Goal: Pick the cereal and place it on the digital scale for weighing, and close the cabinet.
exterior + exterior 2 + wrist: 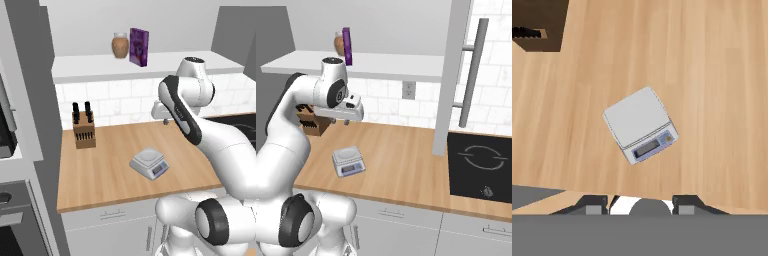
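Note:
The cereal [139,46] [347,46], a purple box, stands upright on the shelf of the open cabinet [90,67], next to a brown jar [120,45]. One cabinet door [455,75] hangs open with its long silver handle [473,70] showing. The digital scale [149,162] [348,161] [641,125] lies flat on the wooden counter with nothing on its plate. My gripper [163,120] [346,121] [639,204] points straight down above the counter, about over the scale's front edge and well below the cereal shelf. Its fingers stand apart with nothing between them.
A knife block [84,129] [313,122] [537,25] stands at the back left of the wooden counter [100,175]. A black cooktop [481,165] lies to the right. An oven front [15,220] is at the far left. White drawers run below the counter edge.

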{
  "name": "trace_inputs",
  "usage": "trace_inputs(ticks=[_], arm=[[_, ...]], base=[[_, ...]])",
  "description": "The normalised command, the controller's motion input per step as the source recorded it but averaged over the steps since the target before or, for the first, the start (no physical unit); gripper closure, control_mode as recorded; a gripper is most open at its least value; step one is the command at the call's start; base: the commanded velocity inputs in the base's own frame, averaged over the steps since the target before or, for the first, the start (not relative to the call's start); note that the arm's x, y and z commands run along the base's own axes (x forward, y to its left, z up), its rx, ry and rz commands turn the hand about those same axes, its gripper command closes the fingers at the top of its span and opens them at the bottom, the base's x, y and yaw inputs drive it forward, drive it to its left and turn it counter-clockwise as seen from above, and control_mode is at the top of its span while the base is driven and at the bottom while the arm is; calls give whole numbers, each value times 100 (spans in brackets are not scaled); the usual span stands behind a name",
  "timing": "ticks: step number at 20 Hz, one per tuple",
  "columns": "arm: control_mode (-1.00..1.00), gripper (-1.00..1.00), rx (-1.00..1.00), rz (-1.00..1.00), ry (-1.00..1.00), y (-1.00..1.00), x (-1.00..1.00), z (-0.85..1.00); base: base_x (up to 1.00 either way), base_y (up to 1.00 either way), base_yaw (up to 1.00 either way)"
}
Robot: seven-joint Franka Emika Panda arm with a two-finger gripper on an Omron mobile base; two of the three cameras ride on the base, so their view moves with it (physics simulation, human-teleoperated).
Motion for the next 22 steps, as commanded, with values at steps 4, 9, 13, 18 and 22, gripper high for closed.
trace_inputs(ticks=[4,9,13,18,22], arm=[[-100,-100,0,0,-9,0,-15,0],[-100,-100,0,0,-20,0,-59,1],[-100,-100,0,0,-28,0,-51,31],[-100,-100,0,0,-24,0,-32,60],[-100,-100,0,1,-29,0,-24,60]], base=[[0,0,0],[0,0,0],[0,0,0],[0,0,0],[0,0,0]])
